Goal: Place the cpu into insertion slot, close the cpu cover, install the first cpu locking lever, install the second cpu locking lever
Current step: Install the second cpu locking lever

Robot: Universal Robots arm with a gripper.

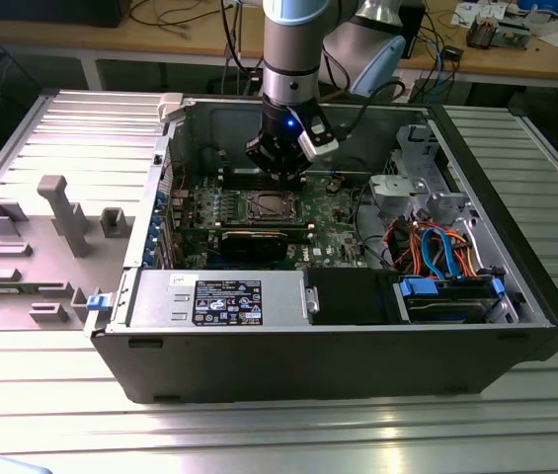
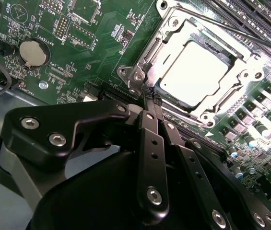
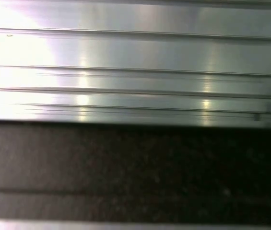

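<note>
The cpu [image 2: 193, 67], a bright silver square, lies in the insertion slot [image 1: 267, 205] on the green board inside the open computer case. The cpu cover [image 2: 166, 45], a silvery frame, lies flat around the chip's top. A thin lever rod [image 2: 231, 29] runs along the socket's far side. My gripper [image 2: 150, 98] is shut, its black fingers pressed together with nothing visible between them. Its tips stand at the socket's corner by a metal hook [image 2: 137, 76]. In the exterior view the gripper [image 1: 279, 176] hangs just behind the socket.
Long memory slots [image 2: 269, 14] flank the socket, and a coin battery [image 2: 32, 52] sits on the board. A long black expansion card [image 1: 249, 242], the power supply [image 1: 219, 296] and a drive bay with blue cables [image 1: 446, 286] crowd the case. Ribbed metal [image 3: 135, 72] shows in the first wrist view.
</note>
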